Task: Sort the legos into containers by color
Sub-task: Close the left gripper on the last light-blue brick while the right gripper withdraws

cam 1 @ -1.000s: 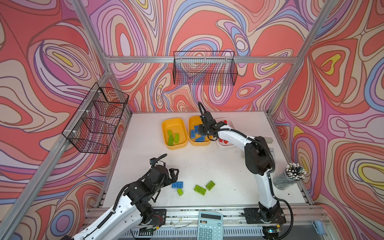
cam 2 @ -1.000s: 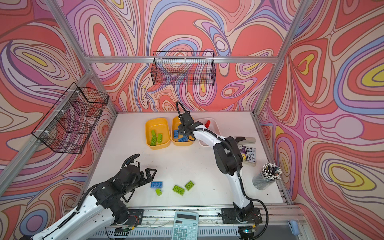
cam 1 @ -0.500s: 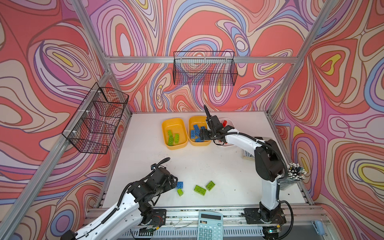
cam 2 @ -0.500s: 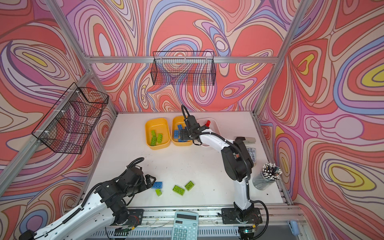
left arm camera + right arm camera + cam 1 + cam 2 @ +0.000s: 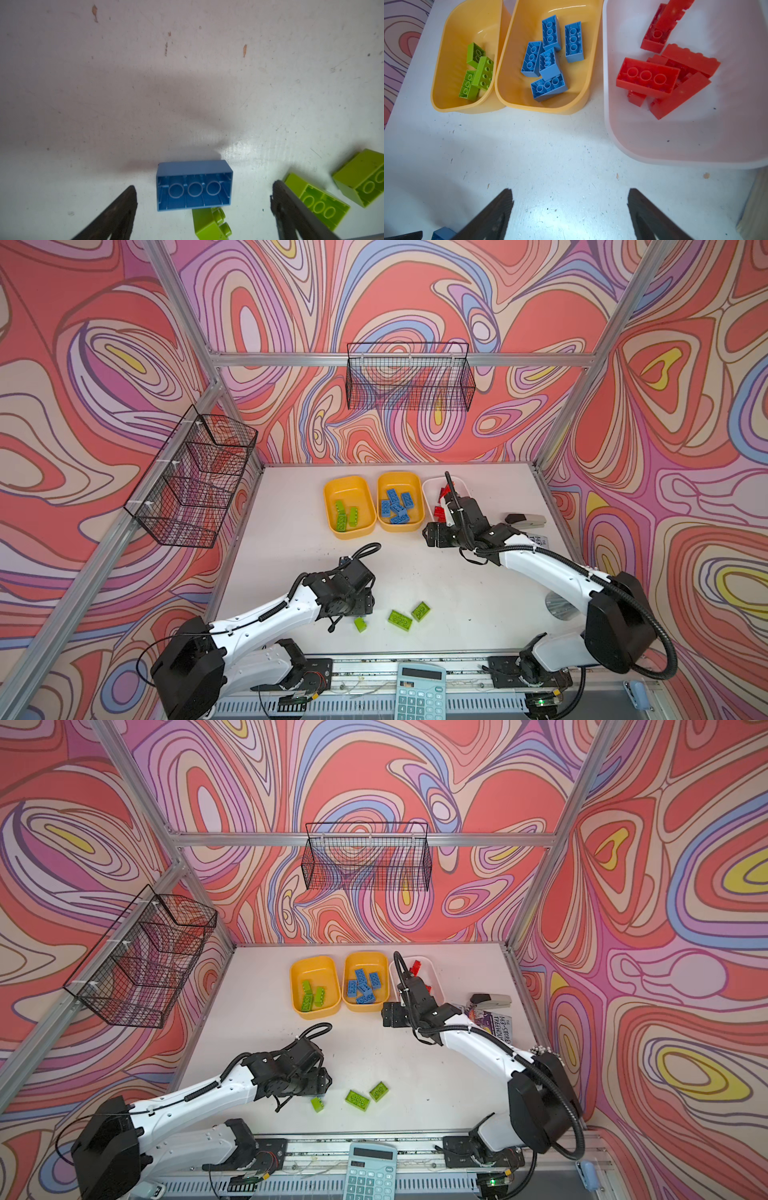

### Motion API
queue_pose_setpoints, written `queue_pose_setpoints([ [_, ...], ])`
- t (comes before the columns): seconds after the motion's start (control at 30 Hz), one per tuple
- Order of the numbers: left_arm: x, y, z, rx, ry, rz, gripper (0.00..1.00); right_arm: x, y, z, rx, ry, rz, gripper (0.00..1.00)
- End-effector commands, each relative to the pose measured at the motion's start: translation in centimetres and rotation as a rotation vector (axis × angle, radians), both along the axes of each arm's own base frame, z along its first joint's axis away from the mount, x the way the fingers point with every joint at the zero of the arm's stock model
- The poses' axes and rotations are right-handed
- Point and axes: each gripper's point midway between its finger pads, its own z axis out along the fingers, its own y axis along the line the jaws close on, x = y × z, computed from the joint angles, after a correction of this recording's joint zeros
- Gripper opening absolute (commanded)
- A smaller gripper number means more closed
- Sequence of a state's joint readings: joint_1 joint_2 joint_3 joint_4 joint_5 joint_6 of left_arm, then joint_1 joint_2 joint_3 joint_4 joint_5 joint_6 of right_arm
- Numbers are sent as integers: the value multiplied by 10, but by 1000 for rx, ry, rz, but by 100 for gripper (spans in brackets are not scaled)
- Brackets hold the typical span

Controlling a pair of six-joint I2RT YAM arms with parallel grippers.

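My left gripper [image 5: 204,187] is open low over the table's front, with a blue lego [image 5: 194,186] lying hollow side up between its fingers, touched by neither. The gripper [image 5: 360,605] hides that brick in both top views. One lime green lego lies just in front of it and two lie to its right. At the back stand the containers. A yellow tub [image 5: 452,52] holds green legos, a second yellow tub [image 5: 571,87] holds blue ones, and the white tub [image 5: 654,145] holds red ones. My right gripper [image 5: 570,192] is open and empty over bare table in front of them.
A stapler [image 5: 525,519] and a booklet [image 5: 496,1025] lie right of the white tub. A calculator [image 5: 419,693] sits at the front edge. Black wire baskets hang on the back wall [image 5: 409,377] and the left wall [image 5: 191,481].
My right gripper has pulled back from above the blue tub to the table in front and opened. My left gripper has come down over the blue lego.
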State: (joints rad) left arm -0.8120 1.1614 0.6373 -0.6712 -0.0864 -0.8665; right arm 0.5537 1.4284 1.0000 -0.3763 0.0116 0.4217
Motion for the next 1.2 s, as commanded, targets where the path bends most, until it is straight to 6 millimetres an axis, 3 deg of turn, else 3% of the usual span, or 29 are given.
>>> queue_pose_setpoints([
  [0.0, 3, -4, 2, 15, -1, -35, 85, -8, -9, 4, -3, -12, -22, 92],
  [0.23, 0, -8, -12, 33, 44, -43, 80, -16, -16, 12, 0, -35, -30, 92],
  [0.8, -9, 10, -40, 145, 105, -6, 59, -20, -24, 15, -21, -44, -44, 92],
  [1.17, -3, 12, -39, 182, 93, -6, 45, -22, -28, 24, -21, -62, -54, 92],
])
